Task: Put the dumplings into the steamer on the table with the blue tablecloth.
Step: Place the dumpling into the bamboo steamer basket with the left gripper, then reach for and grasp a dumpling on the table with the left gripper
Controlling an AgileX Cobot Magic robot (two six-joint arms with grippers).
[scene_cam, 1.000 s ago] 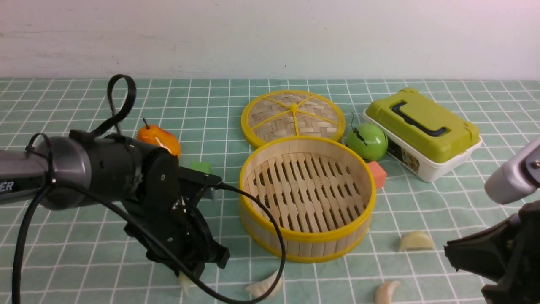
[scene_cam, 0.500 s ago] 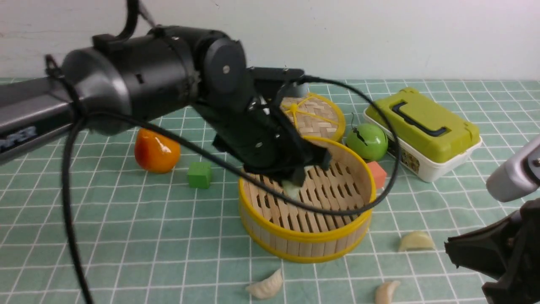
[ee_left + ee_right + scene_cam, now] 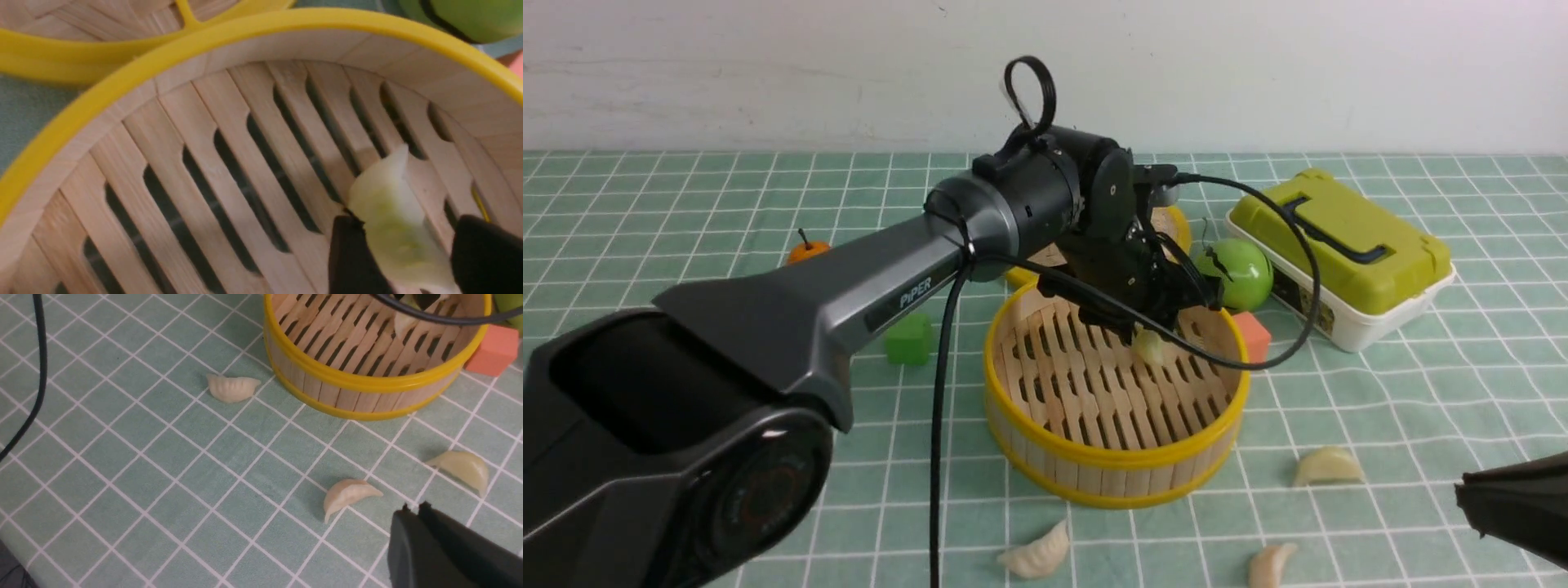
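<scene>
The steamer (image 3: 1111, 457) stands mid-table on the blue tablecloth (image 3: 686, 204). My left gripper (image 3: 1152, 331) reaches down into its far right part. In the left wrist view, that left gripper (image 3: 408, 228) is open, just above the slatted floor of the steamer (image 3: 245, 32). A pale green dumpling (image 3: 384, 200) lies between the jaws, against one finger and apart from the other. Three more dumplings (image 3: 1035, 555) (image 3: 1272, 565) (image 3: 1327, 467) lie on the cloth in front of the steamer. My right gripper (image 3: 414, 506) is shut and empty, hovering near two dumplings (image 3: 349, 494) (image 3: 463, 467).
Behind the steamer lies its woven lid (image 3: 1176, 229), mostly hidden by the left arm. A green apple (image 3: 1241, 273), an orange cube (image 3: 1252, 335) and a green-lidded box (image 3: 1339, 245) sit to the right. A green cube (image 3: 908, 337) and an orange fruit (image 3: 805, 249) sit left. The arm's cable (image 3: 939, 408) hangs down.
My left arm has lifted a dumpling from the front of the table and swung it into the steamer, and its jaws have spread. My right arm has shifted to the right in the front view.
</scene>
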